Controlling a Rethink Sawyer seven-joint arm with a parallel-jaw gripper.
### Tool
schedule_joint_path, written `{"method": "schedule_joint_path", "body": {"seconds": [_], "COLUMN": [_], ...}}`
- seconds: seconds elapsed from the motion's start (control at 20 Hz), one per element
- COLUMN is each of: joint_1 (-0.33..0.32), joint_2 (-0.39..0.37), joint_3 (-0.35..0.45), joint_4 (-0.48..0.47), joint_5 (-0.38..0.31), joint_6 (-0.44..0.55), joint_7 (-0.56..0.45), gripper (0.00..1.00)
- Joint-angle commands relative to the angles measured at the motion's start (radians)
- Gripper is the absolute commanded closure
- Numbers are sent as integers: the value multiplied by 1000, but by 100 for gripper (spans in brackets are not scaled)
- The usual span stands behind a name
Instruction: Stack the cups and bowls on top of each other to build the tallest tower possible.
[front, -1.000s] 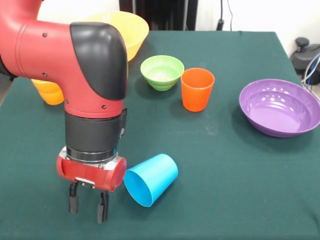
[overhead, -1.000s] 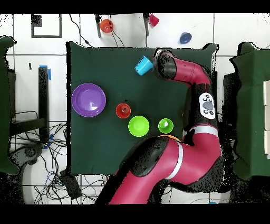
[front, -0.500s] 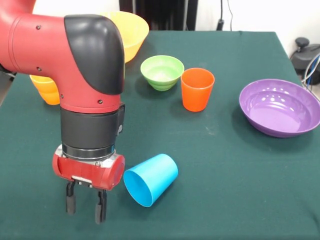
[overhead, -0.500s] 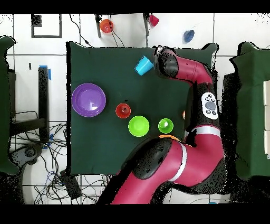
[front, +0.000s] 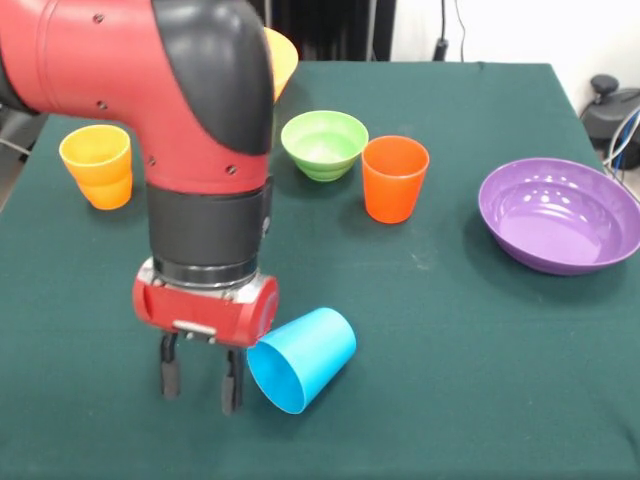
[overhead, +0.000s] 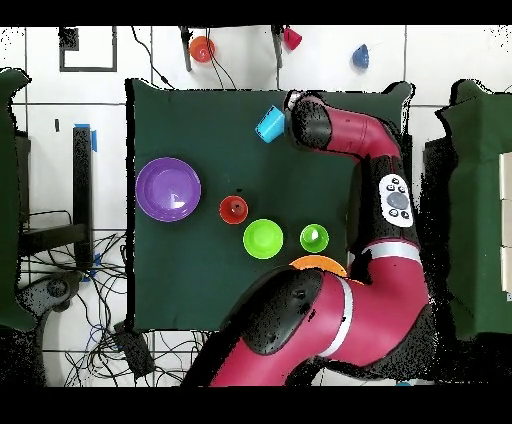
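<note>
the light blue cup (front: 302, 358) lies on its side on the green table (front: 470, 400), its mouth turned toward my gripper (front: 200, 384), which hangs just beside it with fingers apart and nothing between them. past it stand the orange cup (front: 394, 178) and light green bowl (front: 324, 144), close together. the purple bowl (front: 560, 214) sits well apart, the yellow-orange cup (front: 97, 165) on the opposite side.
</note>
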Motion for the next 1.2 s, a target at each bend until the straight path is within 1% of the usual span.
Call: {"method": "schedule_joint_path", "body": {"seconds": [0.05, 0.1, 0.15, 0.2, 0.25, 0.3, 0.35, 0.4, 0.55, 0.6, 0.7, 0.8, 0.85, 0.9, 0.95, 1.1, 1.2], "joint_1": [58, 58, 54, 51, 46, 44, 47, 51, 101, 106, 110, 93, 74, 69, 70, 50, 70], "joint_2": [-120, -140, -181, -203, -248, -270, -307, -327, -395, -410, -447, -488, -518, -537, -567, -603, -604], "joint_3": [-47, -54, -55, -53, -50, -47, -50, -54, -94, -95, -91, -73, -58, -58, -69, -52, -67], "joint_4": [208, 231, 274, 298, 343, 364, 391, 402, 413, 417, 430, 458, 501, 525, 566, 663, 704], "joint_5": [-102, -100, -92, -88, -76, -69, -52, -45, -20, -15, 0, 10, 19, 22, 10, 3, -29], "joint_6": [54, 66, 88, 100, 126, 138, 176, 196, 310, 327, 368, 395, 403, 405, 394, 317, 256], "joint_7": [-86, -81, -83, -88, -95, -96, -92, -90, -52, -46, -43, -71, -94, -95, -101, -96, -60], "gripper": [0, 0, 0, 0, 0, 0, 0, 0, 0, 0, 0, 0, 0, 0, 0, 0, 0]}}
